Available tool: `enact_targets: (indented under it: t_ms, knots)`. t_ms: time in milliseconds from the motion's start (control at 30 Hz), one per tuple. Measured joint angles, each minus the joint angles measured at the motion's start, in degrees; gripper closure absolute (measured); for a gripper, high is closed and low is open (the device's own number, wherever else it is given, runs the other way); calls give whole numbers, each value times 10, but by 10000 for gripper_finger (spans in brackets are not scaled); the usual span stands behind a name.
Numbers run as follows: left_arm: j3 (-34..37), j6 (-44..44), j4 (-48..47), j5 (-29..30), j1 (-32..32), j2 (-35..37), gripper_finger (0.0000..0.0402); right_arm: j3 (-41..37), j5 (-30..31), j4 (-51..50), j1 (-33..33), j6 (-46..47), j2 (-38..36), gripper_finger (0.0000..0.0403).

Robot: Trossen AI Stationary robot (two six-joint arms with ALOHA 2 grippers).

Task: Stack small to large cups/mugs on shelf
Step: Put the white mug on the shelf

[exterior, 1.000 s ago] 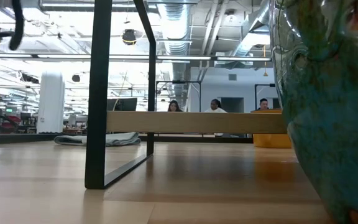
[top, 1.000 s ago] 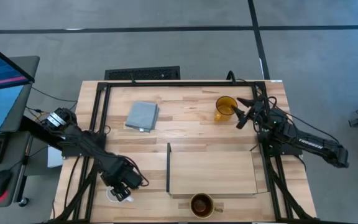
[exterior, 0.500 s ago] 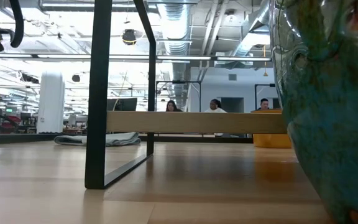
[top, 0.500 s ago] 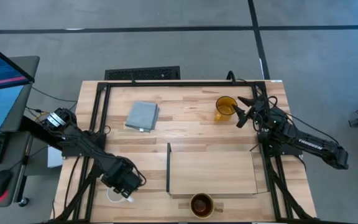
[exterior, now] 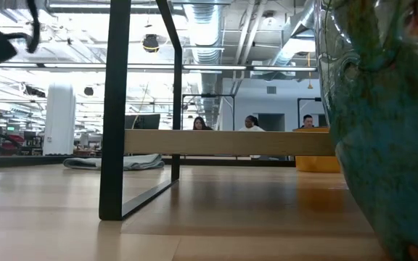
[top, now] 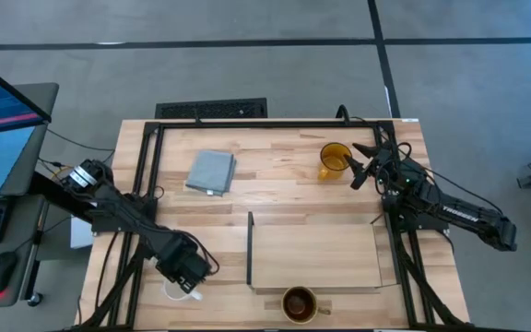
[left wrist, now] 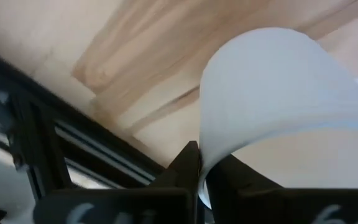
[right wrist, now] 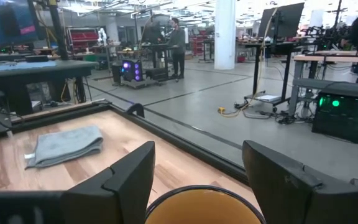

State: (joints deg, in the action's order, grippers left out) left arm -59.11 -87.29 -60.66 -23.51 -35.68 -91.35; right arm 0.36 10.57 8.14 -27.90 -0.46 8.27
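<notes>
At the near-left corner of the light-wood desk [top: 284, 198], the left tool [top: 184, 270] was seen from above covering the small white handled mug [top: 172, 290], of which only a pale sliver showed. In the left wrist view the dark fingers [left wrist: 188, 168] were pressed together on the thin white rim [left wrist: 272, 93], one inside and one outside, so the tool was judged clenched on the mug. A grip on so narrow an edge was considered liable to let the mug pivot or slip if it were lifted or swung quickly.

Further right, the folded grey-blue cloth [top: 211, 171] lay flat, well apart from everything else. The shelf, a flat rectangular light-wood board [top: 316, 254] with a thin dark upright panel [top: 250, 249] on its left short edge, carried nothing. That panel stood between the white mug and the board, and a low carry was judged likely to strike it.

The teal-green glazed mug with a dark brownish inside [top: 299, 303] stood just beside the board's near edge.

At far right, the right tool [top: 352, 167] was held released, its fingers [right wrist: 126, 174] spread either side of the yellow-amber handled mug [top: 334, 159]; an off-centre closing could tip it.
</notes>
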Motion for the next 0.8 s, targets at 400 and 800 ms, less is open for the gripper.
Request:
enact_targets:
  t_ms: [400,800]
  knots:
    - [1,141,-52,63,101,6,400,0,0,0,0,1,0,136]
    - [3,211,-73,220,245,146,401,0,0,-1,0,1,0,136]
